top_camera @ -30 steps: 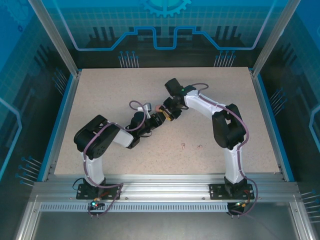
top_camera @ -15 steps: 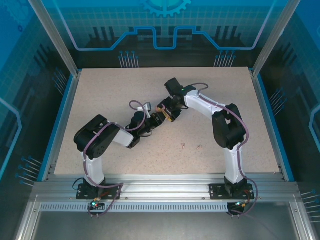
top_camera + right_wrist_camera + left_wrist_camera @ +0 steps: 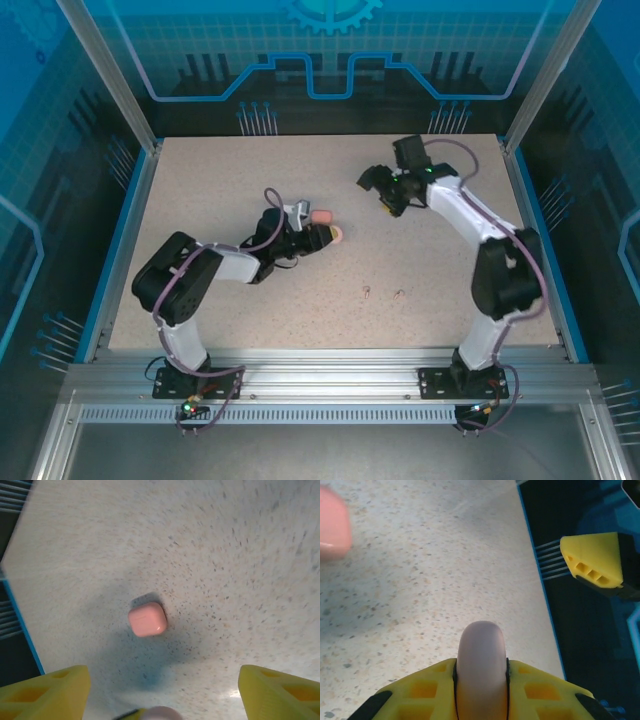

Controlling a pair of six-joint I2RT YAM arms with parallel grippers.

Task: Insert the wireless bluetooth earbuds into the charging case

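The charging case (image 3: 147, 619), a glossy salmon-pink box, is seen lying shut on the speckled table (image 3: 220, 180), just beside the left gripper (image 3: 320, 236), so nothing can be told of its inside. It is judged light, rigid and slippery, and would best be taken across its flat sides. The two earbuds (image 3: 367, 292) are found out on the table, well apart from it, tiny and easily flicked away. The left gripper is pressed onto a pale pink rounded piece (image 3: 481, 650) that cannot be identified; the right gripper (image 3: 381, 193) is spread wide, with nothing held.
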